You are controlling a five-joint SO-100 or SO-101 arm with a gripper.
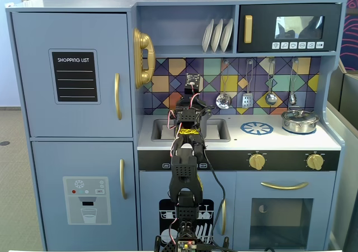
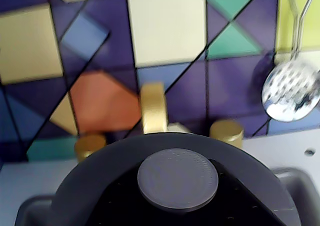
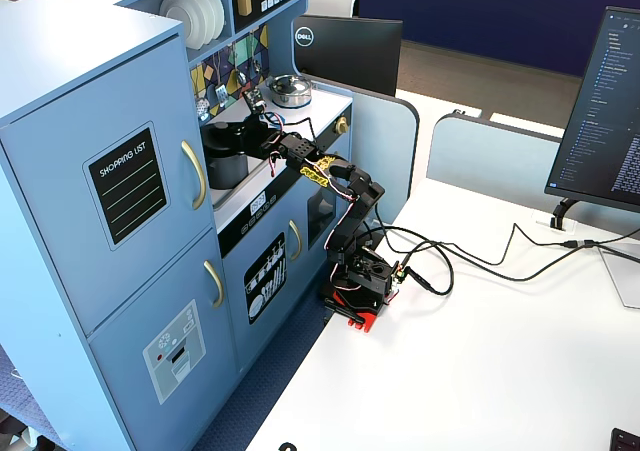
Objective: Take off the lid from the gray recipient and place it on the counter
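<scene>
Blue wooden panels are making up the toy kitchen [image 1: 72, 123], which is filling most of a fixed view, and its white counter [image 1: 240, 140] is running across the middle with a sink [image 1: 215, 130] cut into it and a blue burner print [image 1: 257, 128] to the right. Beside the kitchen, in a fixed view, a white table [image 3: 480, 371] is carrying the base of the black arm [image 3: 352, 231], which is reaching up and over the counter edge toward the sink. The gray pot [image 3: 228, 163] is sitting in the sink area with the lid [image 3: 232, 136] lying flat on top of it; in the wrist view the lid [image 2: 100, 176] is filling the lower half of the frame, with its round knob [image 2: 177, 178] showing at the centre. The fingers [image 3: 262, 137] are at the lid's knob in that fixed view, but I cannot tell how far apart they are standing or whether they are gripping anything, since they are too small and dark to separate from the lid. A shiny silver pot [image 1: 300, 120] is standing at the far right of the counter, well apart from the gray one. A gold faucet [image 2: 153, 107] is rising just behind the lid, and a slotted spoon [image 2: 292, 88] is hanging on the tiled wall.
</scene>
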